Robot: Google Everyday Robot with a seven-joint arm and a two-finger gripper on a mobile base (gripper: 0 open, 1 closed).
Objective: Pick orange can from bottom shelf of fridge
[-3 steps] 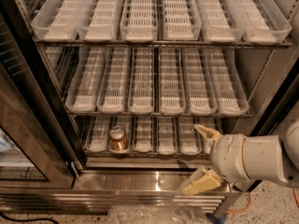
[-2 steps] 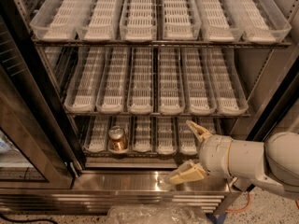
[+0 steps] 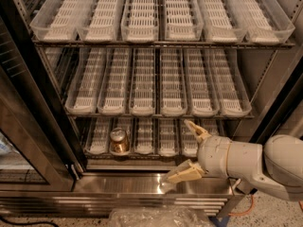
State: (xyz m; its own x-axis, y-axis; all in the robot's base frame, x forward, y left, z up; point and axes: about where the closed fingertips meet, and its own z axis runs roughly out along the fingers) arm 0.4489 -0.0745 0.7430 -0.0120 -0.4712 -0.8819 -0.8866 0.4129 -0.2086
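Observation:
The orange can (image 3: 119, 142) stands upright in the second tray from the left on the bottom shelf (image 3: 144, 145) of the fridge (image 3: 42, 98). It has a coppery body and a silver top. My gripper (image 3: 188, 151) is at the front of the bottom shelf, to the right of the can and about two trays away from it. It is open and empty. One tan finger (image 3: 196, 130) points up over the trays. The other finger (image 3: 182, 174) hangs over the steel sill. The white arm (image 3: 251, 162) comes in from the lower right.
Two upper racks (image 3: 156, 110) of empty white slotted trays sit above the bottom shelf. The dark-framed glass door (image 3: 23, 141) stands open at the left. A steel sill (image 3: 142, 186) runs along the fridge's front. Crumpled clear plastic (image 3: 151, 217) lies on the floor below.
My gripper has moved left along the front of the bottom shelf, closer to the orange can. It stays open. The can has not moved.

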